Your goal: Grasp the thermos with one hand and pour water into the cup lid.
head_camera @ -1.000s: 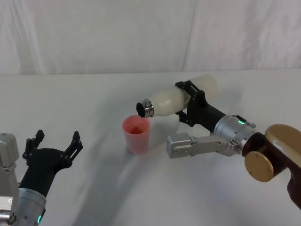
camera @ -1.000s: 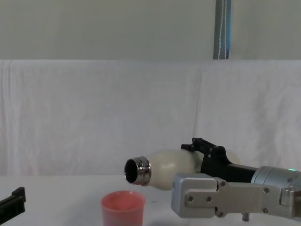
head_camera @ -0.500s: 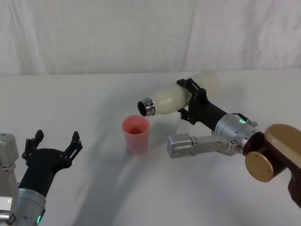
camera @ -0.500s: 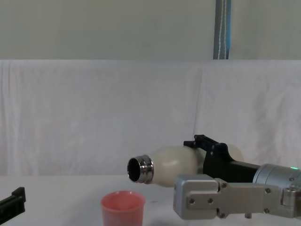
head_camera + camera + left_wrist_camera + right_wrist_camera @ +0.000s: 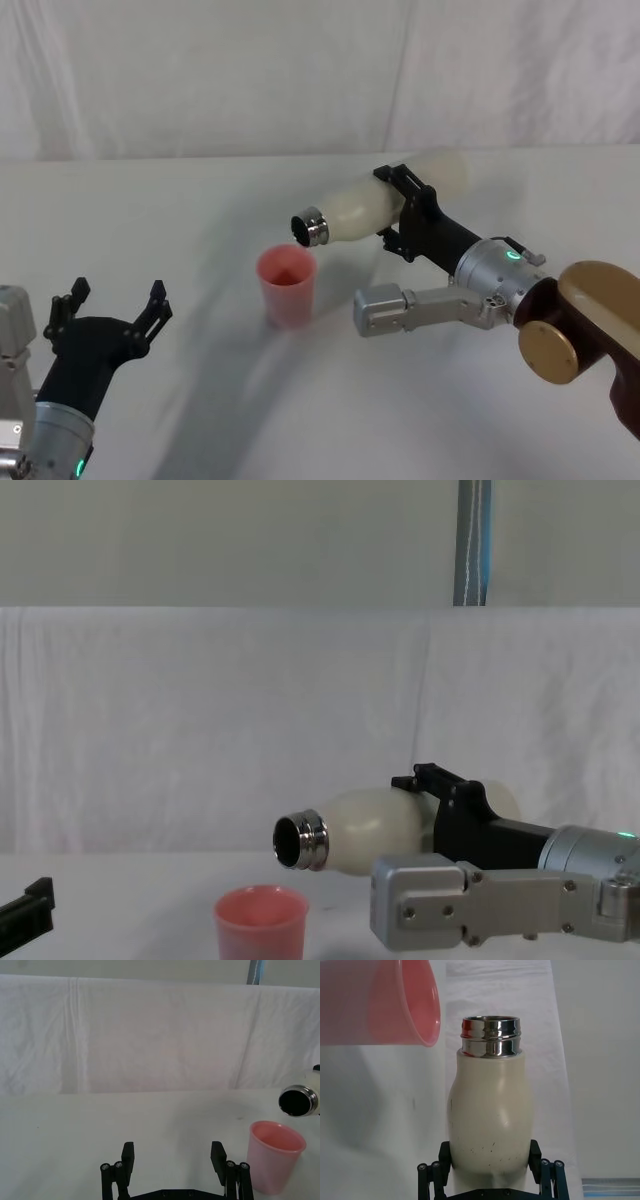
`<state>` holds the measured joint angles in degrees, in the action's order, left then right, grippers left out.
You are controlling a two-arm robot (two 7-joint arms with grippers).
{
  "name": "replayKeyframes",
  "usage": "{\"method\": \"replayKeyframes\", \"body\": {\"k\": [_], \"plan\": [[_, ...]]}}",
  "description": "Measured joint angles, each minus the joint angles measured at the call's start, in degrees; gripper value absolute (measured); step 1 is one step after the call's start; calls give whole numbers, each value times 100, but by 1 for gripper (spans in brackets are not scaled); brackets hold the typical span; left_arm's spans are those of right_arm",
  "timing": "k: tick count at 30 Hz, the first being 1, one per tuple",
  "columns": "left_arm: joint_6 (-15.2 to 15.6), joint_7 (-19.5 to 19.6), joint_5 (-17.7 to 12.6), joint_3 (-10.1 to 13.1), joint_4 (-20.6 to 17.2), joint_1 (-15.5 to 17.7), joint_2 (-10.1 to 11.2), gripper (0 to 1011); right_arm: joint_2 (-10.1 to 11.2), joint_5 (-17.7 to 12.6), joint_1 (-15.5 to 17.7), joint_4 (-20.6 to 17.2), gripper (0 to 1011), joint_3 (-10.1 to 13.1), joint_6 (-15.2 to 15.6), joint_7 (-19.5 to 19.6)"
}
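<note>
White-clothed table (image 5: pixel 180 210), white drape backdrop (image 5: pixel 200 720), grey pole (image 5: pixel 472 542).

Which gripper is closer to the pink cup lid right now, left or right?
Right. The right gripper holds the thermos tipped just above and beside the cup lid. The left gripper sits open, farther off, low on the table.

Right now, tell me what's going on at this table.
The right gripper is clamped around the body of the thermos and holds it tipped nearly on its side in the air, its open steel neck pointing toward the pink cup lid and just above it. The cup lid stands upright on the white table. No water stream is visible. The left gripper rests open near the robot, away from both.
</note>
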<state>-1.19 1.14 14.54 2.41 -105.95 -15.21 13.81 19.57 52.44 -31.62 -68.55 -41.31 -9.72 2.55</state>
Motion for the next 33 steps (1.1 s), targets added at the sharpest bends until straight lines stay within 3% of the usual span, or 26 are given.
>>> {"method": "replayKeyframes", "body": {"k": [33], "plan": [[0, 0, 0, 0, 0, 0, 0, 1001, 39, 131, -93, 52, 948, -99, -19, 103]]}}
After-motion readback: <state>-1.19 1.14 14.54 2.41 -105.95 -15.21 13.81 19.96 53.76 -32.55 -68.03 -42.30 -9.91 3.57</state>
